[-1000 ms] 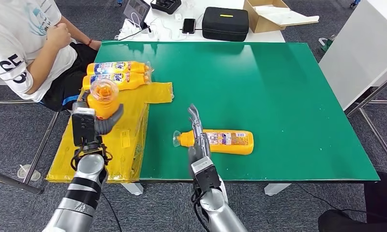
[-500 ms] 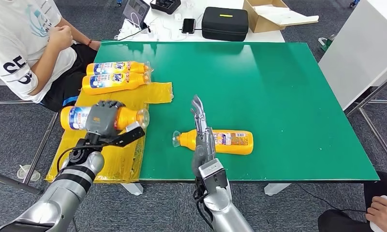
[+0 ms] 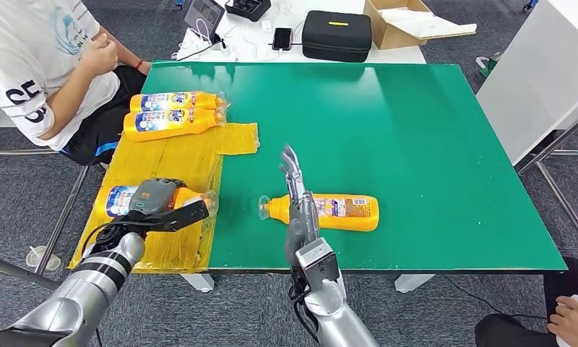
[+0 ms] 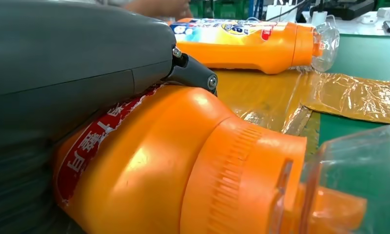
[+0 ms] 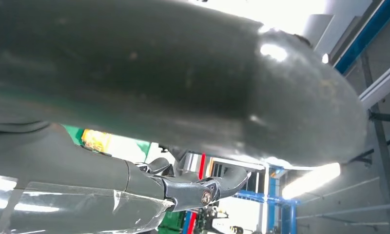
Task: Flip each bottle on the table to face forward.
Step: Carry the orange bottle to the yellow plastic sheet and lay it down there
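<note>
Nearest in, the left hand (image 3: 158, 198) is gripping an orange bottle (image 3: 120, 199) lying sideways on the yellow plastic sheet (image 3: 172, 155), its clear cap (image 4: 349, 185) pointing toward the green table (image 3: 430, 137). Beside it, the right hand (image 3: 298, 199) is reaching over the neck of a second bottle (image 3: 340, 212) lying on the green, fingers stretched out and holding nothing. Farther back, two more bottles (image 3: 172, 113) are lying side by side on the sheet, and a seated person (image 3: 44, 69) is waiting at the table's far corner.
</note>
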